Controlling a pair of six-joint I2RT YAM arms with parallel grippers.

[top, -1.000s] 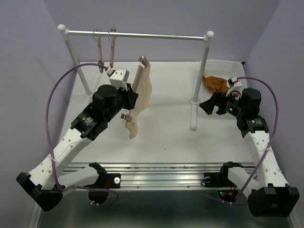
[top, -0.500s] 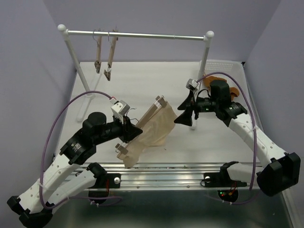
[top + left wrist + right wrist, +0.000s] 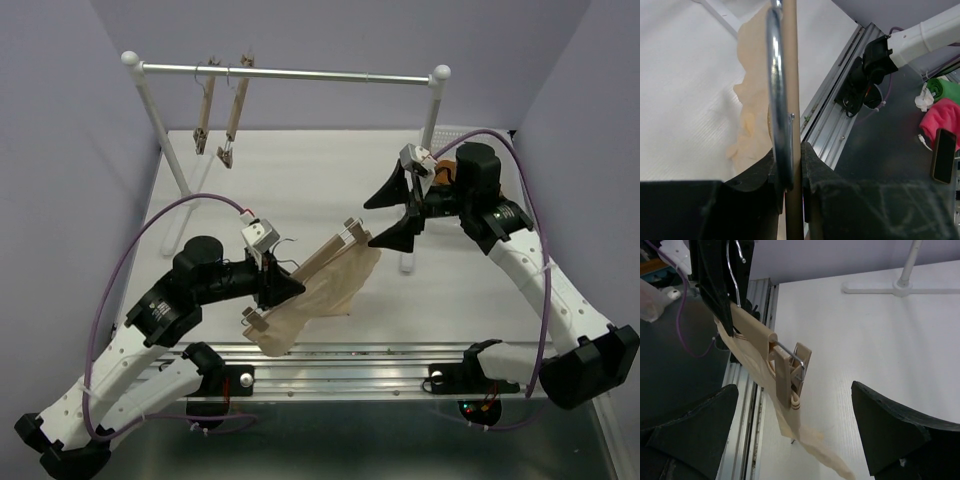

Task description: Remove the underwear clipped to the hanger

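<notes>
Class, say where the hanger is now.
Top view: the hanger is front-centre, clamped in the left gripper, its far end facing the open right gripper.

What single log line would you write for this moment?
left gripper: shut on hanger | right gripper: open, facing end clip | underwear: clipped on

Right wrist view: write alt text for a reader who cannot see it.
The right gripper, jaws wide open, faces the clip at the end of the wooden hanger, with pale beige underwear hanging from it against the white table. The left gripper clamps the hanger further along, by its wire hook.
</notes>
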